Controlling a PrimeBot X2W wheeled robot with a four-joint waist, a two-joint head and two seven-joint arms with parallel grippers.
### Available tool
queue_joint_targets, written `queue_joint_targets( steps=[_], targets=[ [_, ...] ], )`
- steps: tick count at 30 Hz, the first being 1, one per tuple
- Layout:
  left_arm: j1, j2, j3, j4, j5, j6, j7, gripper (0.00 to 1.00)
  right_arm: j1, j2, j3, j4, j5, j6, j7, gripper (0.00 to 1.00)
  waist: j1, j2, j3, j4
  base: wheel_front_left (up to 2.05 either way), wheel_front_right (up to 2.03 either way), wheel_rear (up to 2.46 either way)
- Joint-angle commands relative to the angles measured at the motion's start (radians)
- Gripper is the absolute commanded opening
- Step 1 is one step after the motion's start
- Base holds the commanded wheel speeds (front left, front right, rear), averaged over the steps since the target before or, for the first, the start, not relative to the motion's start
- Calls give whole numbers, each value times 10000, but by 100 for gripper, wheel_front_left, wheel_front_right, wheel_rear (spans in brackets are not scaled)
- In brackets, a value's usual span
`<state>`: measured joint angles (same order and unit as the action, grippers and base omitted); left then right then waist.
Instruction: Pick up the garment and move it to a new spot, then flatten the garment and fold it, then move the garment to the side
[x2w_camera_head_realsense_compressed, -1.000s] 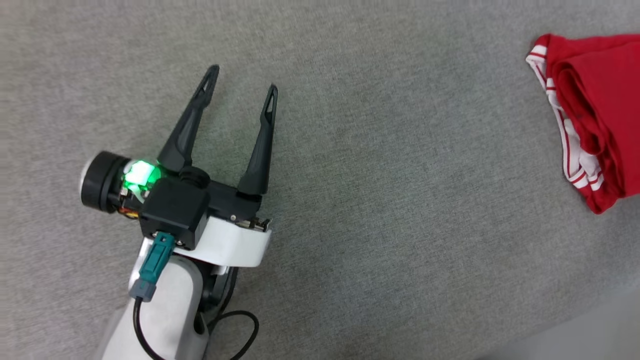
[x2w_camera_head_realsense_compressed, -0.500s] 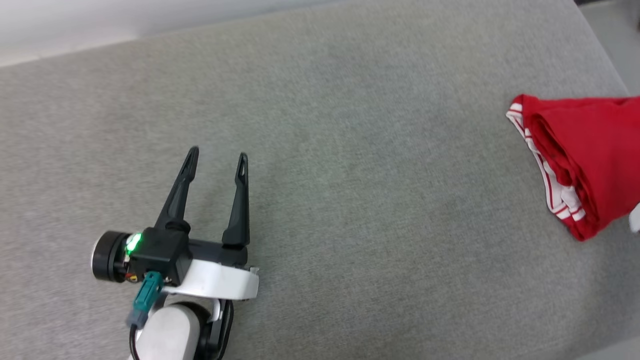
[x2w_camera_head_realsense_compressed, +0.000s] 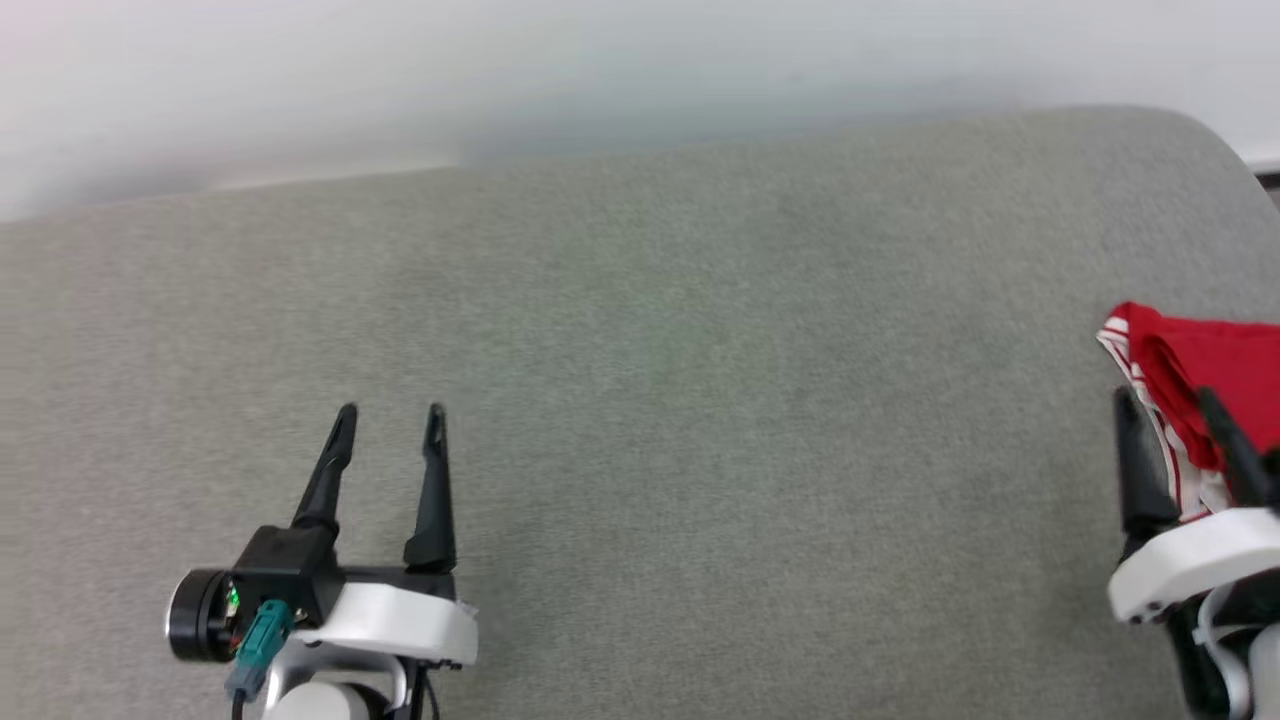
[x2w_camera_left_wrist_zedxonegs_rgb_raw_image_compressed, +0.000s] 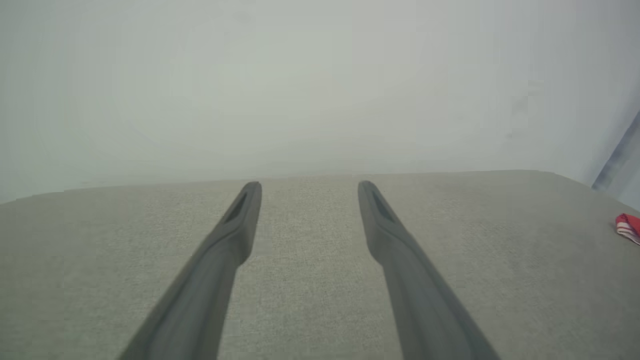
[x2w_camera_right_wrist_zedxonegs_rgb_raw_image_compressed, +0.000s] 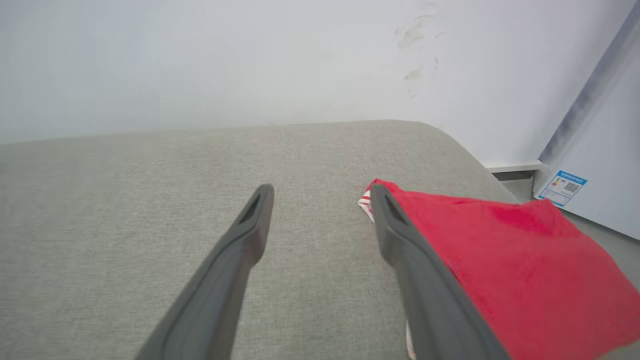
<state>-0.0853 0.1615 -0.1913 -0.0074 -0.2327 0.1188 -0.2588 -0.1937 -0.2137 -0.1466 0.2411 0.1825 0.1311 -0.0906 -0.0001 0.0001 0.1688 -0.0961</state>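
**1. L end effector** (x2w_camera_head_realsense_compressed: 391, 412)
- Pos.: lower left of head view, over bare grey fabric surface (x2w_camera_head_realsense_compressed: 700, 400).
- State: fingers spread wide, nothing btwn them. L wrist view confirms this (x2w_camera_left_wrist_zedxonegs_rgb_raw_image_compressed: 308, 186): there is bare fabric in the gap.
- Well apart from the garment (x2w_camera_head_realsense_compressed: 1225, 355).

**2. R end effector** (x2w_camera_head_realsense_compressed: 1163, 395)
- Pos.: lower right of head view, at the near-left edge of the garment.
- State: fingers spread wide and empty. R wrist view (x2w_camera_right_wrist_zedxonegs_rgb_raw_image_compressed: 321, 189) shows bare fabric btwn the fingers.
- The R-hand finger in that view overlaps the garment's left edge. Contact w/ the cloth: cannot tell.

**3. Garment**
- Pos.: far right end of the surface, near its rounded corner. Cut off by the R frame edge in head view.
- Condition: folded into a compact stack, plain red side up (x2w_camera_right_wrist_zedxonegs_rgb_raw_image_compressed: 510, 250). A white, red-striped sleeve hem shows along its left edge.
- In L wrist view it appears as a small red patch at the far right (x2w_camera_left_wrist_zedxonegs_rgb_raw_image_compressed: 629, 226).

**4. Surroundings**
- Pale wall (x2w_camera_right_wrist_zedxonegs_rgb_raw_image_compressed: 250, 60) stands behind the surface.
- White panel (x2w_camera_right_wrist_zedxonegs_rgb_raw_image_compressed: 600, 150) w/ a blue label (x2w_camera_right_wrist_zedxonegs_rgb_raw_image_compressed: 562, 186) stands beyond the surface's R end.
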Motion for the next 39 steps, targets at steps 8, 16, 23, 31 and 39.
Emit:
queue_joint_targets(
  steps=[8, 16, 23, 31, 39],
  targets=[
    [867, 238, 362, 698, -43, 76, -73, 100, 1654, 981, 379, -2341, -208, -7, 717, 100, 1, -1, -1299, 957, 0, 0, 0],
    [1570, 352, 273, 865, -51, -1, -79, 100, 3031, 1416, 499, -3885, -315, -7, 1260, 100, 1, -1, -1929, 1173, 0, 0, 0],
    [1582, 379, 156, 1038, -54, -116, -72, 100, 3487, 1537, 647, -4478, -386, -7, 1516, 100, 1, -1, -2031, 1081, 0, 0, 0],
    [1462, 407, 149, 1111, -37, -113, -74, 100, 3483, 1590, 747, -4540, -471, -7, 1523, 100, 1, -1, -2031, 1058, 0, 0, 0],
    [1439, 398, 168, 1159, -36, -105, -75, 100, 3385, 1611, 770, -4458, -515, -7, 1453, 100, 1, -1, -2045, 1086, 0, 0, 0]
  ],
)
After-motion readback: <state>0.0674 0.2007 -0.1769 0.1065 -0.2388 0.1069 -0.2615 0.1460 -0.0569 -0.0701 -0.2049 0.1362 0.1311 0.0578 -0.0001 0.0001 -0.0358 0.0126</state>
